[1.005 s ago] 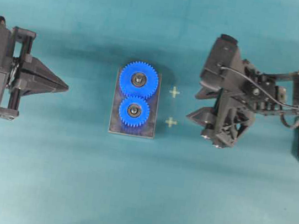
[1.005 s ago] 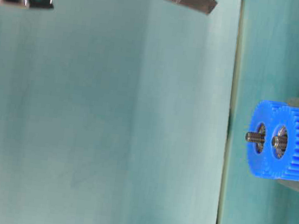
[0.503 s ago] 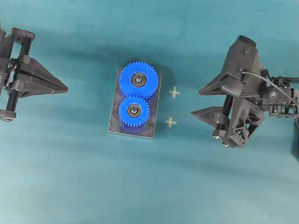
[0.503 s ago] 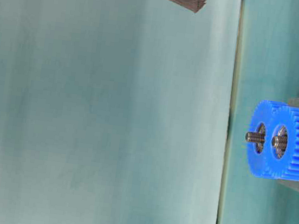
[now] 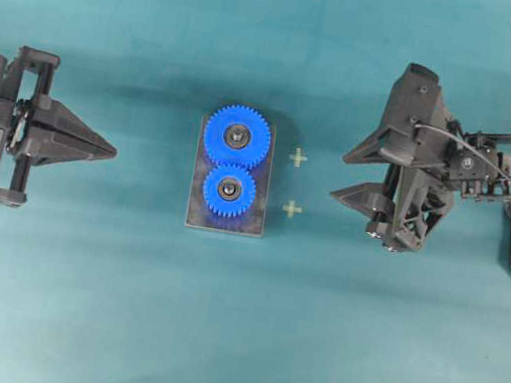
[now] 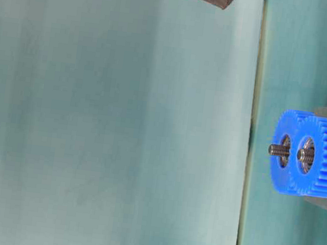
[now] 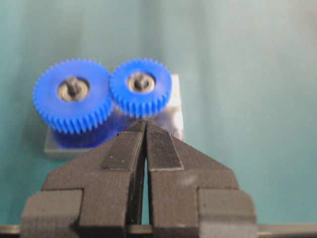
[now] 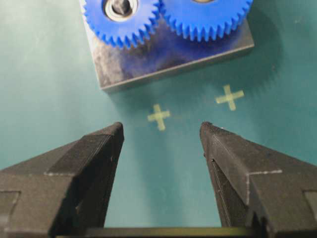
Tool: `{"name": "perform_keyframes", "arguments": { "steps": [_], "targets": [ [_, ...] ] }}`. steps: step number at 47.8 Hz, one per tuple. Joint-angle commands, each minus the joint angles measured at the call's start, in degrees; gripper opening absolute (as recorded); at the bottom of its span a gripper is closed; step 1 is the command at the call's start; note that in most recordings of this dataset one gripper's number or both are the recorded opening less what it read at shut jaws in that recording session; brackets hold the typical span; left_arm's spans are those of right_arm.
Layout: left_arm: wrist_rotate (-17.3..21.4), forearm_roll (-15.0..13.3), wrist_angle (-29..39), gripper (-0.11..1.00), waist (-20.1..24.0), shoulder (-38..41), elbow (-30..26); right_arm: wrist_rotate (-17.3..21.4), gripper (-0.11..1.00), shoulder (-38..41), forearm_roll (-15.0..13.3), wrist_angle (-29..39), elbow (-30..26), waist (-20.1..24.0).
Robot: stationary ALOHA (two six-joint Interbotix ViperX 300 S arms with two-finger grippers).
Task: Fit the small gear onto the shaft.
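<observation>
Right wrist view crops the small gear [image 8: 121,17]; shaft [image 8: 119,6] perhaps blurred.

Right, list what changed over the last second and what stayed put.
The right gripper drew back toward the right edge of the overhead view, away from the plate, its jaws open and empty. Nothing was grasped or released. The left gripper stayed shut, and the small gear stayed seated beside the larger gear.
</observation>
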Motion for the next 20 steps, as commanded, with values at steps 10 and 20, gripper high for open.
{"name": "perform_keyframes", "arguments": {
  "steps": [10,20],
  "targets": [
    [-0.1,0.2,-1.1,0.0,-0.1,-0.4,-0.4,0.3,0.67,-0.8,-0.2,-4.1,0.8,-0.4],
    [-0.1,0.2,-1.1,0.0,-0.1,-0.4,-0.3,0.4,0.67,-0.8,-0.1,-10.6,2.6,-0.4]
  ]
}}
